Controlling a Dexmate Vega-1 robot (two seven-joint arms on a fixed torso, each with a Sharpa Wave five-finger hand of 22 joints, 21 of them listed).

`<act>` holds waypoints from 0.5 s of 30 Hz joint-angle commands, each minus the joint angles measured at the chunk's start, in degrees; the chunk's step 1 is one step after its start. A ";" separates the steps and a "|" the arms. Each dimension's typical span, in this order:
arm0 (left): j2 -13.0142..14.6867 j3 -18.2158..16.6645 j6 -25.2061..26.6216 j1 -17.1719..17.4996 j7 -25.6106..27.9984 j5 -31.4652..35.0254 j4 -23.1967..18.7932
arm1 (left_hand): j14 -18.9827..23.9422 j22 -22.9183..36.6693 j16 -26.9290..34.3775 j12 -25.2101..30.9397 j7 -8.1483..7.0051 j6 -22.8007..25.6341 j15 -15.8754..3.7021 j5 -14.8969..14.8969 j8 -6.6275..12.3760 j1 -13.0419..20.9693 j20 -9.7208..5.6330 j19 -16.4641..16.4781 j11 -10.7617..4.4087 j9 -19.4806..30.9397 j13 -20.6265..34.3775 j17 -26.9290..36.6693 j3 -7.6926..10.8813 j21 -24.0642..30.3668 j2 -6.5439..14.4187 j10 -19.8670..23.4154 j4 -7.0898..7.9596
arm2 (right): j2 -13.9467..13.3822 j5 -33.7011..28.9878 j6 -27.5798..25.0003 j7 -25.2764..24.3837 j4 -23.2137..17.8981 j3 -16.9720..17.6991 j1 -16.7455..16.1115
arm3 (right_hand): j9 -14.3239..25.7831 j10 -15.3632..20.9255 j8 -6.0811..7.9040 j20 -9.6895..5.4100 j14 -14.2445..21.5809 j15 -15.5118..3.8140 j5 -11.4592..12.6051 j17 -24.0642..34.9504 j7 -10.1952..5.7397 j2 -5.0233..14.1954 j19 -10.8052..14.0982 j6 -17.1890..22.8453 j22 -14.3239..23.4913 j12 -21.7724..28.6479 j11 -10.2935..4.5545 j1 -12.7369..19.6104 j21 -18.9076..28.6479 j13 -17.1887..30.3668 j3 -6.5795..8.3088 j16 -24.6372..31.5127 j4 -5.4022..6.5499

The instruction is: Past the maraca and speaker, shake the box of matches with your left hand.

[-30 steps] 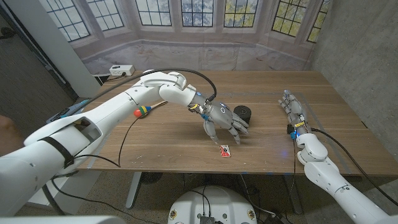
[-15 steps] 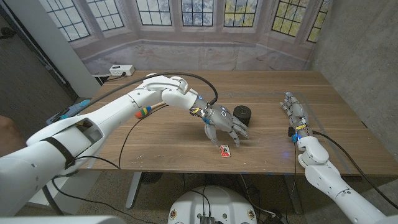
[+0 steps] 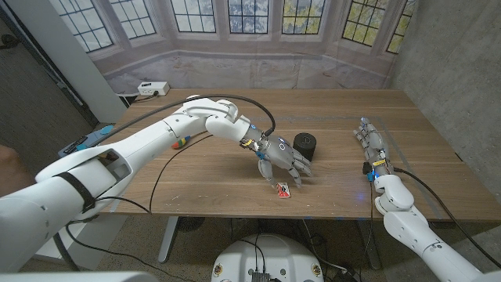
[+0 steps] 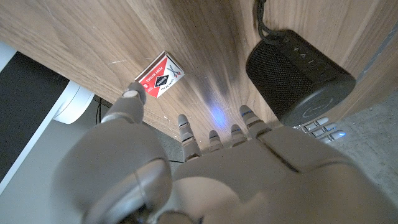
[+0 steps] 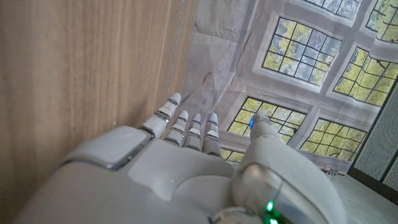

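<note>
- Left hand point(image 3: 283, 157) hangs at the middle of my head view, fingers spread and pointing down toward the table point(image 3: 211, 176), holding nothing.
- Just below it in the frame lies the box of matches point(image 3: 282, 189), red and white, close to the table's near edge; little wood shows between box and drop-off.
- From the left wrist view the thumb tip point(image 4: 132, 98) looks to be right at the box point(image 4: 159, 75), though I can't tell from this angle whether it touches.
- My black speaker point(image 3: 305, 143) stands just up and right of the hand, near the fingers; in the wrist view it sits beside them point(image 4: 297, 73).
- Maraca point(image 3: 182, 141) shows in the left-centre, partly hidden behind my left forearm, well apart from the box.
- Open wood runs to the right of the box across to my right hand point(image 3: 370, 142).
- Right hand stays out at the right of the frame, fingers straight and apart, gripping nothing; the wrist view shows them point(image 5: 186, 127) along the tabletop.
</note>
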 commanded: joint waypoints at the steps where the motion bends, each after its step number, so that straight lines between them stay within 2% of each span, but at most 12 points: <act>1: -0.93 1.85 -0.51 -1.32 1.43 0.56 2.47 | -0.53 0.10 -0.29 -0.26 0.23 2.49 0.69 0.37 0.82 0.53 0.20 0.51 0.58 0.10 0.16 0.28 -0.34 0.09 0.19 -0.55 0.29 | 0.60 -0.66 0.53 -1.33 -0.62 0.34 -1.28 | 0.33 0.39 0.22 -1.91 0.35 -0.07 -0.08 0.17 0.15 -0.10 0.65 0.59 0.22 0.10 0.16 0.80 0.22 0.16 0.13 0.40 -0.36; 15: -3.07 4.28 -1.29 -3.78 0.38 -0.33 6.40 | -1.60 0.10 -0.55 -0.72 0.22 5.86 0.79 0.36 1.31 0.37 0.75 0.00 1.47 -0.09 0.08 0.27 -0.82 -0.16 0.38 -1.44 0.62 | 1.32 -0.88 0.88 -1.83 -0.01 0.25 -1.09 | 0.33 0.38 0.21 -1.89 0.30 -0.11 -0.07 0.15 0.10 -0.09 0.63 0.63 0.22 0.09 0.19 0.88 0.20 0.17 0.16 0.37 -0.42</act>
